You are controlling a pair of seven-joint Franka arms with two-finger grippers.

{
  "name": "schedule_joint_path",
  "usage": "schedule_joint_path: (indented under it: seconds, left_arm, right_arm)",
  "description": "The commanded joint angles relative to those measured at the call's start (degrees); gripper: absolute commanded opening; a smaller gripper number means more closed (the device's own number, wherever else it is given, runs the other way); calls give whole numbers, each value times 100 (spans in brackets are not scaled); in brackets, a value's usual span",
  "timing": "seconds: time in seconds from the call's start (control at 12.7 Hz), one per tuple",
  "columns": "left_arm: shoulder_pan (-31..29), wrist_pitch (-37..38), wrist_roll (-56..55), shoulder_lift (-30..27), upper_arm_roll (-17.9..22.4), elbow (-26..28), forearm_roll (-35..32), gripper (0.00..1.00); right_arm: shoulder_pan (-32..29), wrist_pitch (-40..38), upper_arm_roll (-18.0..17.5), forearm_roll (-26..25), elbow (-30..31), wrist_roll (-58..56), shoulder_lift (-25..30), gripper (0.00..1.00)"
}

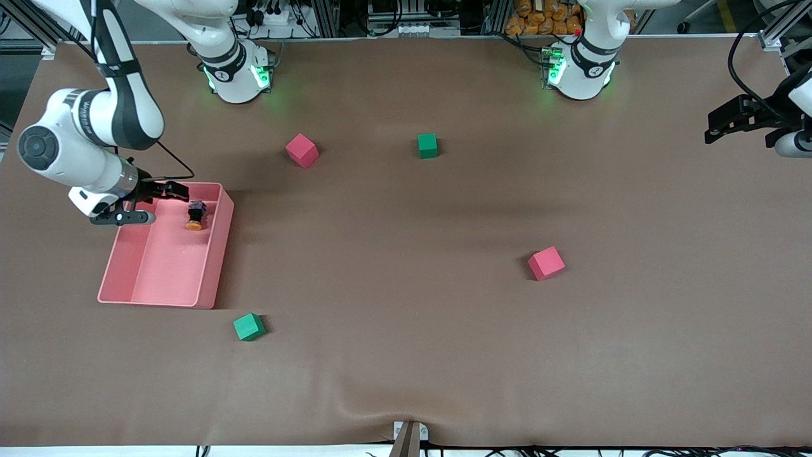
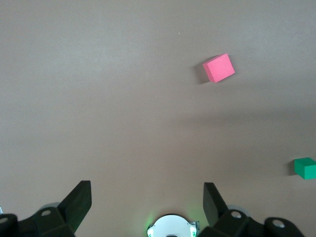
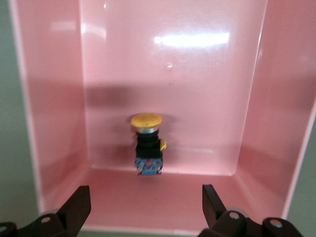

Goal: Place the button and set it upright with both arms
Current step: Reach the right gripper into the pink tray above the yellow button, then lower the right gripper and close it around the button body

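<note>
The button [image 1: 195, 215], with an orange cap and a black body, lies on its side in the pink bin [image 1: 158, 279], at the end of the bin farther from the front camera. Its cap points toward that camera. My right gripper [image 1: 162, 203] is open and empty just over the bin's rim, beside the button and apart from it. In the right wrist view the button [image 3: 147, 145] lies ahead of the open right gripper [image 3: 145, 198], inside the bin [image 3: 54, 98]. My left gripper [image 1: 715, 127] waits open and empty over the left arm's end of the table, and it also shows in the left wrist view [image 2: 147, 195].
Two red cubes [image 1: 302, 150] [image 1: 546, 263] and two green cubes [image 1: 427, 145] [image 1: 248, 327] lie scattered on the brown table. The left wrist view shows a red cube [image 2: 218, 67] and a green cube [image 2: 305, 168]. The bin stands at the right arm's end of the table.
</note>
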State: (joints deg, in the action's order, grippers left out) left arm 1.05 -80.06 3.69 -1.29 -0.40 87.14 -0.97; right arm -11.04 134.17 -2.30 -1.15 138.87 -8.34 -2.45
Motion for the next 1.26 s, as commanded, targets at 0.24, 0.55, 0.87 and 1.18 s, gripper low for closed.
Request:
schedule_joint_path:
  seconds: [0.24, 0.55, 0.87, 1.18]
  left_arm:
    - [9, 78, -9, 41, -21, -75, 80, 100]
    - [0, 70, -26, 41, -21, -75, 80, 100]
    - [-44, 70, -9, 49, -21, -66, 80, 100]
    - [-35, 70, -9, 49, -21, -66, 80, 100]
  right_arm:
    - [-276, 1504, -52, -43, 483, -45, -739, 100]
    - [-268, 1831, -52, -43, 554, -45, -1064, 100]
    - [-250, 2182, -52, -52, 554, -45, -1451, 100]
    - [-241, 2139, -52, -52, 553, -62, -1469, 100]
